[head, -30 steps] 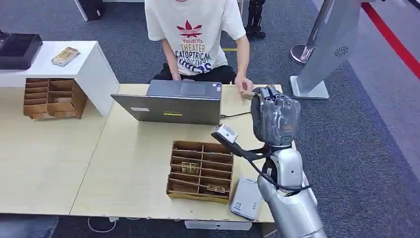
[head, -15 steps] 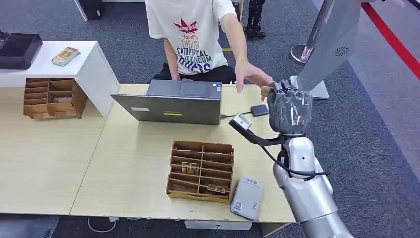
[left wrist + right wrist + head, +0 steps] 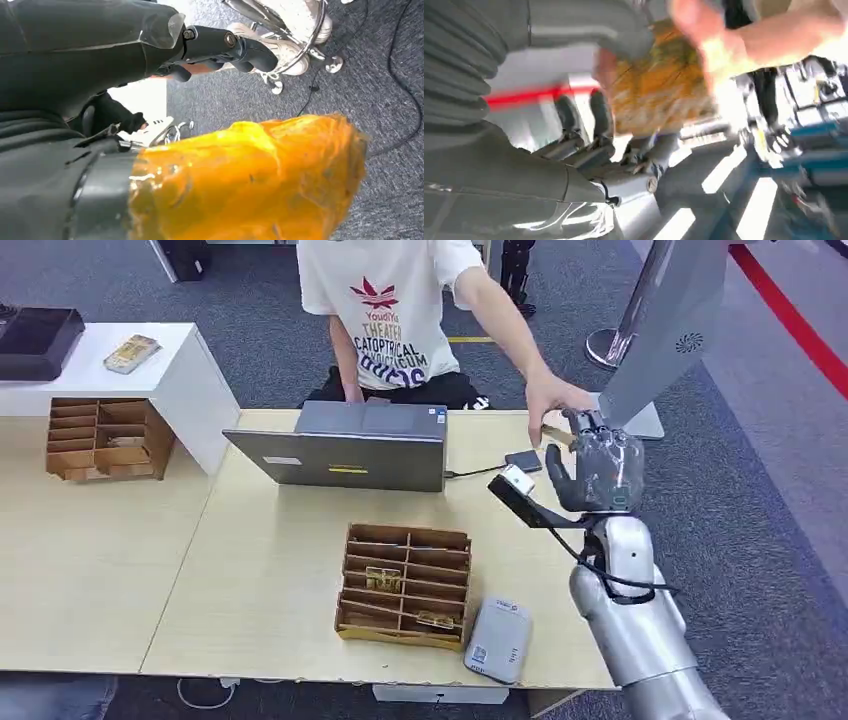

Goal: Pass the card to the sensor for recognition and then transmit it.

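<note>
Head view is evenly bright and sharp, shadows soft. Right wrist view is motion-blurred, with white glare toward 4 o'clock. Left wrist view's orange foreground is soft.

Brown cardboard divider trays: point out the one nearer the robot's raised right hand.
The brown cardboard divider tray in front of the grey laptop, beside the right hand; the other tray sits far left under the white shelf.

A laptop (image 3: 345,445) sat at the far side of the desk (image 3: 260,570), with a person (image 3: 400,310) seated behind it. Before the laptop, near the front edge, lay a divided tray (image 3: 405,585), and just right of that a sensor box (image 3: 498,640). Right of the laptop lay a small flat device (image 3: 523,461). Above the desk's far right corner, the right robot hand (image 3: 597,468) met the person's hand (image 3: 553,400) at a card (image 3: 556,433). Left of the desk, a second tray (image 3: 105,438) lay beside a raised stand (image 3: 190,370).
</note>
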Tool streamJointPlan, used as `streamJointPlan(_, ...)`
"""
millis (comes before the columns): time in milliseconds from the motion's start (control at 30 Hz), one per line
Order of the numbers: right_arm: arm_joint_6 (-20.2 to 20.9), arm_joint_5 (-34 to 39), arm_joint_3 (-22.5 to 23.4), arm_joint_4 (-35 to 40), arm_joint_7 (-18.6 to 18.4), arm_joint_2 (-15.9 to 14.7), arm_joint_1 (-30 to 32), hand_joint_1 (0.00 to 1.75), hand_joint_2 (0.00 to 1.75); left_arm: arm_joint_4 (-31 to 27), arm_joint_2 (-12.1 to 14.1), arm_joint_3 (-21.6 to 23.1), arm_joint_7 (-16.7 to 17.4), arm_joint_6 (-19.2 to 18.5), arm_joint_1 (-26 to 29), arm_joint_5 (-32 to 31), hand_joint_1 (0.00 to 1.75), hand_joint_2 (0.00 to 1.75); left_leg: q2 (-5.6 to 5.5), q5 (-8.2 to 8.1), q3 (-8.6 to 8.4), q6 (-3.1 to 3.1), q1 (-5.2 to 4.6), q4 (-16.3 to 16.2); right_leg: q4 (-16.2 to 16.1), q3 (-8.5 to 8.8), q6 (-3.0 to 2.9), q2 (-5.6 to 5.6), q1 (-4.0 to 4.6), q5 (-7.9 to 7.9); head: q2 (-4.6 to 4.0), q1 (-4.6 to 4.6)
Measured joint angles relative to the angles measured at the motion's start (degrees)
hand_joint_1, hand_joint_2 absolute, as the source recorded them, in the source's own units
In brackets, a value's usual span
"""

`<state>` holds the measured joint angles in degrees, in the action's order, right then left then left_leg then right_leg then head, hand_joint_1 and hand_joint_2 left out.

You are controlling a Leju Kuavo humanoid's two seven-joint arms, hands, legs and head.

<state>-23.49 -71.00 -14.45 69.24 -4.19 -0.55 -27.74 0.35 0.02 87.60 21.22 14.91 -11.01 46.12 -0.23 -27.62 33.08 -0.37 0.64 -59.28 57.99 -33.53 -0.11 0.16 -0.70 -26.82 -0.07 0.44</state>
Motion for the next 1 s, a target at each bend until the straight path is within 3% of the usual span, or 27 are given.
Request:
streamJointPlan(233,3.0,12.6,0.5,3.3,4.3,2.9,3.1,0.0,0.0,0.0,0.0,0.0,0.1,0.0,0.0,1.7,0.0,0.0,0.0,-0.01,0.01,0.0,0.0,0.0,0.0,-0.01,0.0,0.0,0.0,-0.01,0.0,-0.02)
streamJointPlan(467,3.2,14.0,0.4,5.9,4.9,4.6,4.7,0.0,0.0,0.0,0.0,0.0,-0.2,0.0,0.0,2.1,0.0,0.0,0.01,0.0,0.02,0.0,0.0,0.0,0.0,-0.03,0.0,0.01,0.0,-0.02,0.0,-0.02)
streamJointPlan(500,3.2,14.0,0.4,6.1,4.9,4.7,4.8,0.0,1.75,0.0,0.0,0.0,-0.2,0.0,0.0,2.1,0.0,0.0,0.01,0.0,0.02,0.0,0.0,0.0,0.0,-0.02,0.0,0.0,0.0,-0.01,0.0,0.0)
streamJointPlan(700,3.9,19.1,0.1,8.7,7.0,5.8,6.9,0.0,1.75,0.0,0.1,0.0,-1.0,0.0,0.0,3.7,0.0,0.0,-0.01,0.0,0.02,0.0,0.0,0.0,0.0,-0.02,-0.01,-0.01,0.0,-0.01,0.0,-0.02)
streamJointPlan(867,2.4,29.4,-3.3,17.4,10.6,7.1,13.5,0.0,1.75,0.0,0.4,0.0,-3.5,0.0,0.3,7.9,0.0,0.0,-0.02,-0.05,0.02,-0.02,0.0,0.1,0.0,-0.04,-0.05,-0.02,0.0,-0.11,0.0,-0.04)
streamJointPlan(1000,0.0,32.0,-6.9,23.9,12.4,7.0,19.2,0.0,1.75,0.0,0.6,0.0,-5.3,0.0,1.0,11.0,0.0,0.0,-0.01,-0.12,0.01,-0.11,0.01,0.1,0.0,-0.07,-0.09,-0.01,0.01,-0.16,0.0,-0.02)
